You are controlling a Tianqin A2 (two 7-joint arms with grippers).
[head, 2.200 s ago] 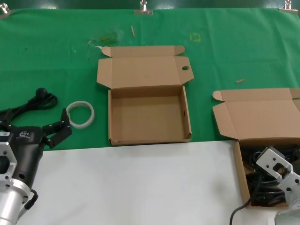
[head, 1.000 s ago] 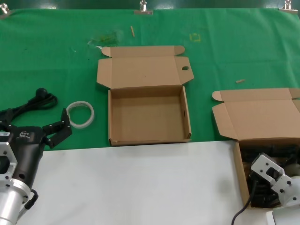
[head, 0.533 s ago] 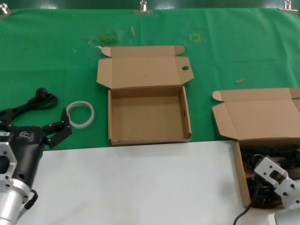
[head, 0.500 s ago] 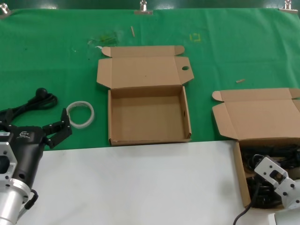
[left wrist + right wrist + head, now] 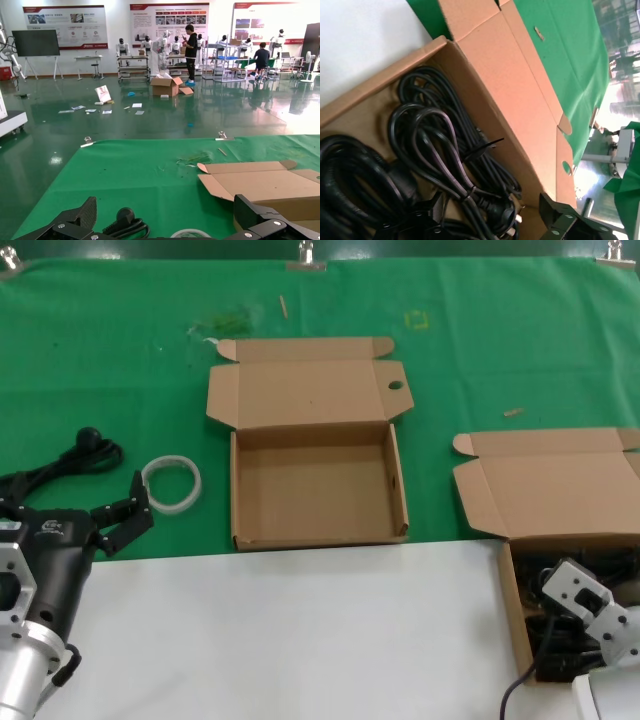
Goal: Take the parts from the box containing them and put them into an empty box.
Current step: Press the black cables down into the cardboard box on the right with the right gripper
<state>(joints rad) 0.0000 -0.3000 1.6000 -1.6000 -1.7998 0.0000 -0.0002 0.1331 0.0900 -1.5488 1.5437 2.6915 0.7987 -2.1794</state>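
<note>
left arm (image 5: 35, 585): black housing with a small white logo at 7 o'clock in the head view, joined to a silver cylinder below; a thin black cable loops at its side
left gripper (image 5: 122, 519): black fingers with toothed inner edges; silver screws on the finger links in the wrist view
right arm (image 5: 600, 615): light grey-white bracket with a rectangular cut-out and small screws at 5 o'clock; a black cable curves beneath it
right gripper (image 5: 490, 215): black angular fingers, silver screws on one
</note>
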